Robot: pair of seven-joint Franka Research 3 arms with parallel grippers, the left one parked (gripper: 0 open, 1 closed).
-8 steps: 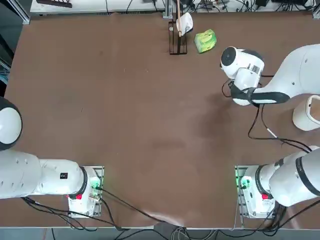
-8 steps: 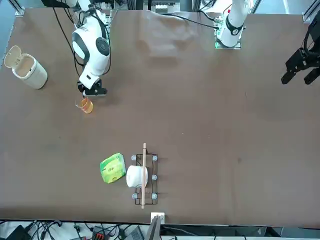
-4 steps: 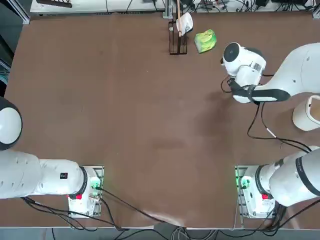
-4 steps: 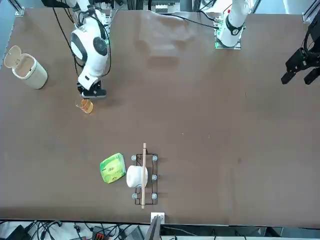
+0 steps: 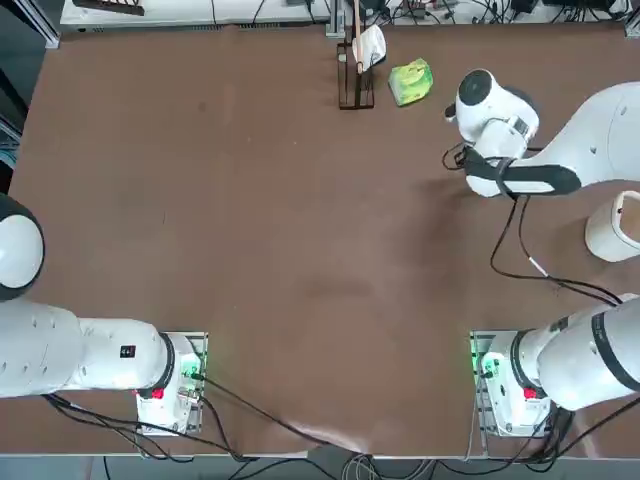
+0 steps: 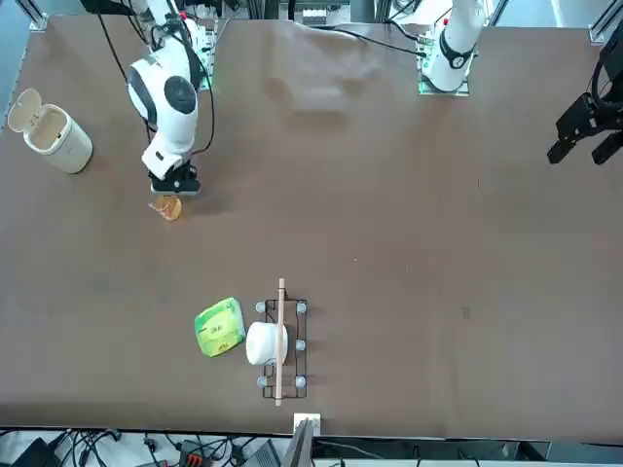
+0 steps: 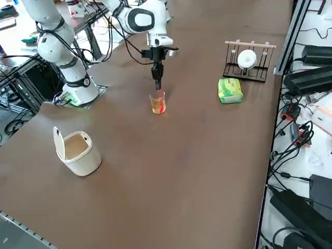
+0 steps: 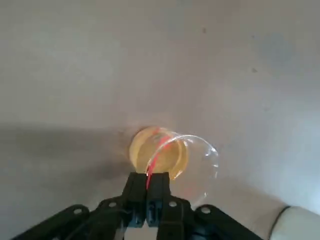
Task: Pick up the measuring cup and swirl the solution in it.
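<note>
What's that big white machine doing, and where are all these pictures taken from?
It's a pair of robot arms at a brown table. One camera looks straight down, one faces the robot, one looks from its right side, and one rides on the right wrist.

The working right arm has two black fingers. They're shut at the rim of a small clear measuring cup with orange liquid inside. I can't tell whether they're gripping it.

Also on the table are a white bin with its lid open, a green-and-yellow packet and a wire rack with a white cup.
</note>
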